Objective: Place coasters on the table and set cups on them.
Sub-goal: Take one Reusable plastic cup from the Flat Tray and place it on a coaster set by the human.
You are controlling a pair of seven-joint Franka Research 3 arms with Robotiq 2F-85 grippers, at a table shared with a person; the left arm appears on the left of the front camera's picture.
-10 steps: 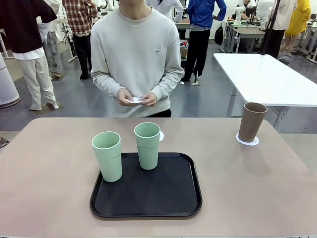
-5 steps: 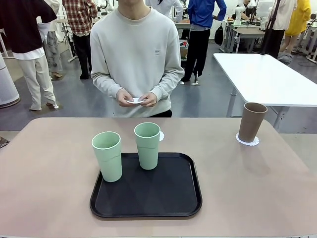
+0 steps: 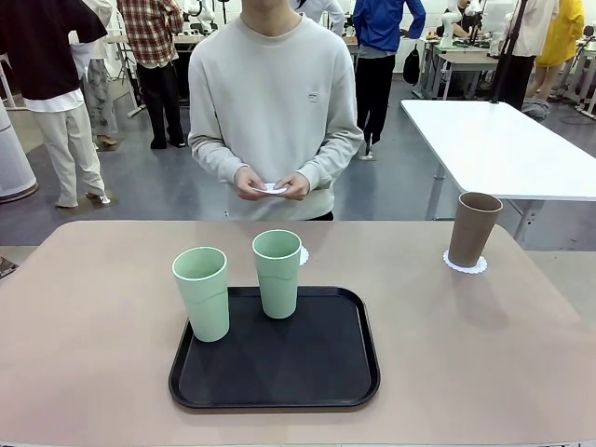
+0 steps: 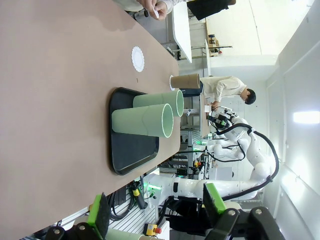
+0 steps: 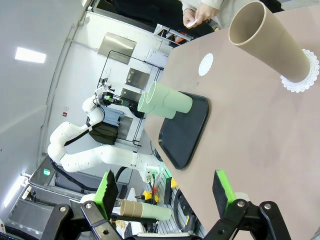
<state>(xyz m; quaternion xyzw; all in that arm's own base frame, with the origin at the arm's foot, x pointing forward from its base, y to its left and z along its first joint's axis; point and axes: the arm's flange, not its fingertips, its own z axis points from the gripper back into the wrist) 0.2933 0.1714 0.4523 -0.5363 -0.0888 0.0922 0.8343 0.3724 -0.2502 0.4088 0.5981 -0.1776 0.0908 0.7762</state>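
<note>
Two mint green cups [image 3: 202, 293] [image 3: 277, 273] stand upright on the black tray [image 3: 317, 363]. The brown cup [image 3: 473, 229] stands on a coaster [image 3: 466, 266] at the table's [image 3: 93, 307] far right. Another coaster [image 3: 303, 254] lies bare on the table just behind the tray. A person at the far side holds a third coaster [image 3: 270, 189] in both hands. My left gripper [image 4: 155, 207] is open, back from the tray [image 4: 132, 150] and its cups [image 4: 142, 121]. My right gripper [image 5: 165, 187] is open too, far from the brown cup [image 5: 270, 37] and its coaster [image 5: 300, 75].
A glossy white table [image 3: 503, 140] stands beyond the far right corner. Other people stand in the room behind. Wide bare tabletop lies left and right of the tray. The bare coaster [image 5: 205, 64] and the person's hands [image 5: 200, 12] show in the right wrist view.
The person has shifted a little to the right, with the hands and the held coaster moving along. The cups, the tray and both grippers have stayed put.
</note>
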